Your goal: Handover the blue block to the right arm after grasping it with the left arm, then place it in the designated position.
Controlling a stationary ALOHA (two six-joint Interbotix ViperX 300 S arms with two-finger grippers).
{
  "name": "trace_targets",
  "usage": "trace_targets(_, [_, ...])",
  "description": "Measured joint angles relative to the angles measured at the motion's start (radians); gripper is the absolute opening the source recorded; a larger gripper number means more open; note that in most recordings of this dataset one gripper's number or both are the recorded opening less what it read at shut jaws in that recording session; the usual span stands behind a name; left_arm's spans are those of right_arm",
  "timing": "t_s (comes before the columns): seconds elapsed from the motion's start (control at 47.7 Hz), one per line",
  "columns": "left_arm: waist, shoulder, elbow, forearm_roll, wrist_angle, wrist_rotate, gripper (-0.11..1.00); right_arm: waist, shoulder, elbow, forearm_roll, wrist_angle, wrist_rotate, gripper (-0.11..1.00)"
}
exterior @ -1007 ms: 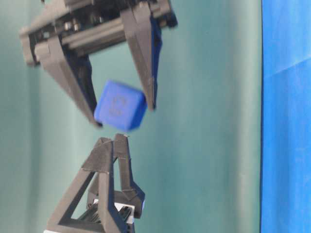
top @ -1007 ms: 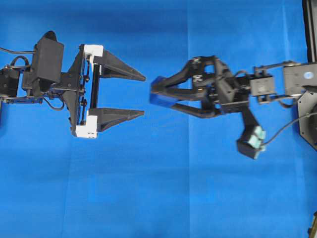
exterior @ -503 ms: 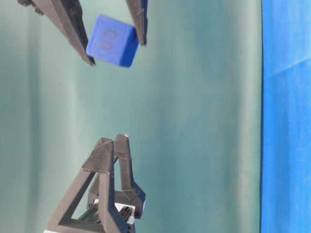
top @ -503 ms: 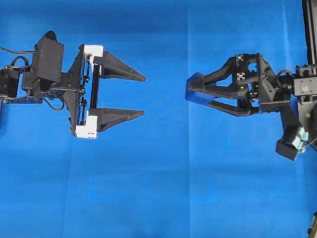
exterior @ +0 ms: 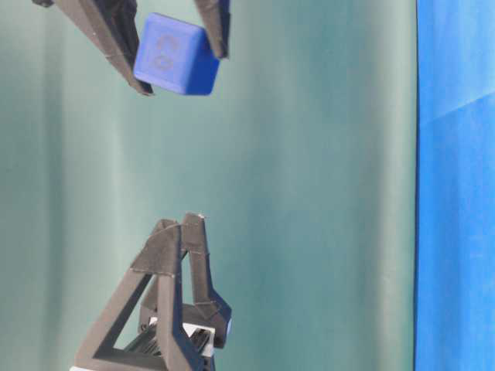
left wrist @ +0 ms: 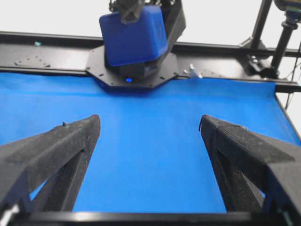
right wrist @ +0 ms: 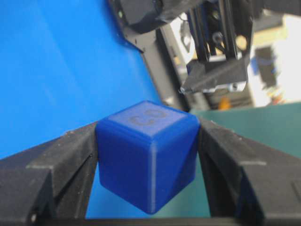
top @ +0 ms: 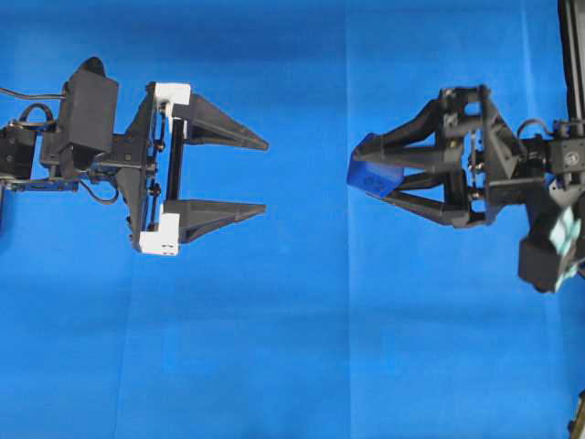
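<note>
- Left gripper (top: pixel 265 176): at the left of the overhead frame, on the left arm (top: pixel 87 128) with white brackets. Its two black fingers stand wide apart with nothing between them, pointing toward the right of the frame.
- Right gripper (top: pixel 366 174): at the right of the overhead frame, on the right arm (top: pixel 512 169). Its fingers are clamped on the blue block (top: pixel 373 174), one finger against each of two opposite edges.
- Blue block: held at the fingertips, clear of the blue cloth (top: pixel 292 347), right of centre in the overhead frame. In the right wrist view the block (right wrist: pixel 146 157) fills the gap between the fingers, an embossed face turned upward.
- Table-level view: the block (exterior: pixel 176 56) sits at the upper left of the frame, between the right gripper's fingers; the left gripper's fingers (exterior: pixel 182 270) are at lower left, well apart from it.
- Left wrist view: the block (left wrist: pixel 134 34) appears at top centre, beyond and between the spread fingers (left wrist: pixel 61 146).
</note>
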Motion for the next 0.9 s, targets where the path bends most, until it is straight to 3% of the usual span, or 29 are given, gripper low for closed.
trace_targets(0.084, [0.0,-0.002,-0.002,0.0,0.0,0.0,0.91,0.0,-0.014,0.0,0.061,0.005,0.101,0.47])
trace_targets(0.21, [0.0,0.0,0.0,0.0,0.0,0.0,0.91,-0.002,-0.035,0.0,0.109,0.032,0.253,0.47])
trace_targets(0.524, [0.0,0.0,0.0,0.002,0.008,0.0,0.91,0.0,-0.067,0.0,0.129,0.107,0.641,0.47])
trace_targets(0.65, [0.0,-0.002,-0.002,0.0,0.009,0.0,0.91,0.0,-0.072,0.0,0.129,0.137,0.721,0.47])
trace_targets(0.902, [0.0,-0.002,0.0,0.0,0.011,0.0,0.91,0.0,-0.074,0.0,0.129,0.153,0.738,0.47])
